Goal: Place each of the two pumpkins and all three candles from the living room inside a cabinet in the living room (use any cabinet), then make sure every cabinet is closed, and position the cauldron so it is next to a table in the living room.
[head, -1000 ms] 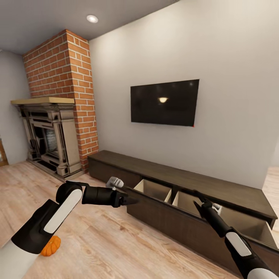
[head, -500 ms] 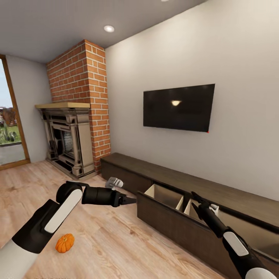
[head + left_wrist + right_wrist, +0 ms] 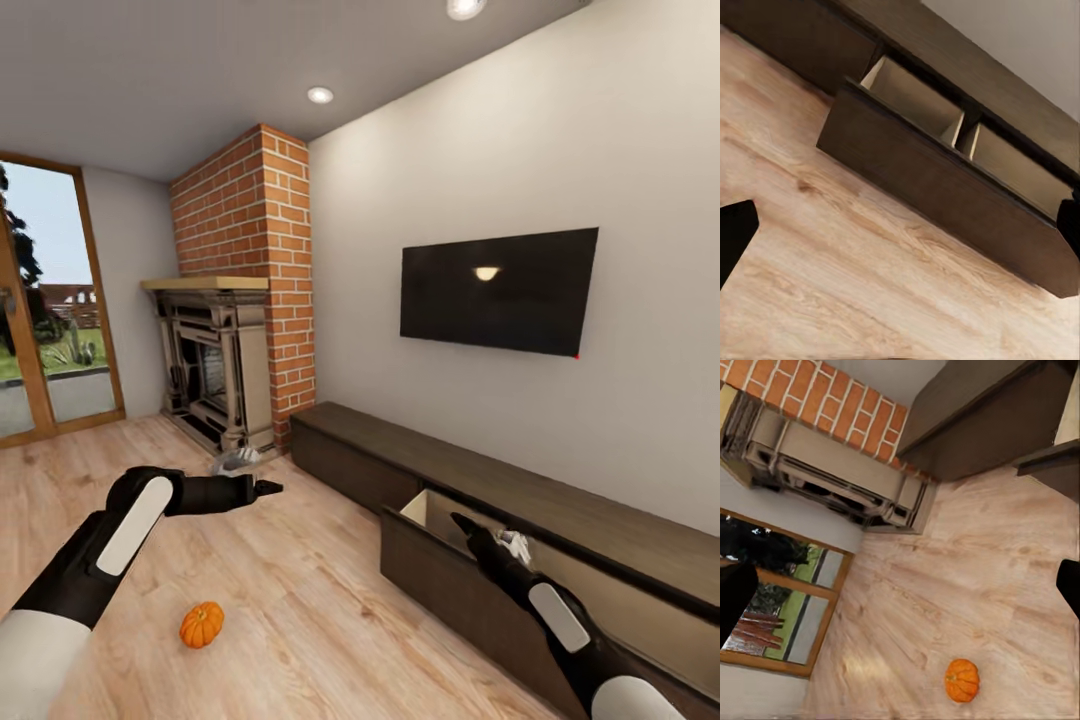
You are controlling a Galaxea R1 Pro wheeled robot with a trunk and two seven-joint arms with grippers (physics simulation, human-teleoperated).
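One orange pumpkin point(image 3: 201, 624) lies on the wood floor below my left forearm; it also shows in the right wrist view as the pumpkin point(image 3: 962, 679). The long dark-brown cabinet point(image 3: 480, 478) runs along the wall under the TV, its pull-out front point(image 3: 440, 585) standing open. The left wrist view looks at that open front point(image 3: 945, 195) and its pale compartments. My left gripper point(image 3: 268, 487) hovers open over the floor, left of the cabinet. Open and empty, my right gripper point(image 3: 462, 521) is at the drawer's top edge. No object is seen in the drawer. Candles, cauldron and table are out of view.
A brick chimney with a fireplace point(image 3: 215, 370) stands left of the cabinet. A glass door point(image 3: 45, 320) is at far left. A TV point(image 3: 497, 290) hangs on the wall.
The camera has swung left, bringing the glass door into view and the whole pumpkin out from behind my left arm. My left arm has drawn in a little; nothing was grasped.
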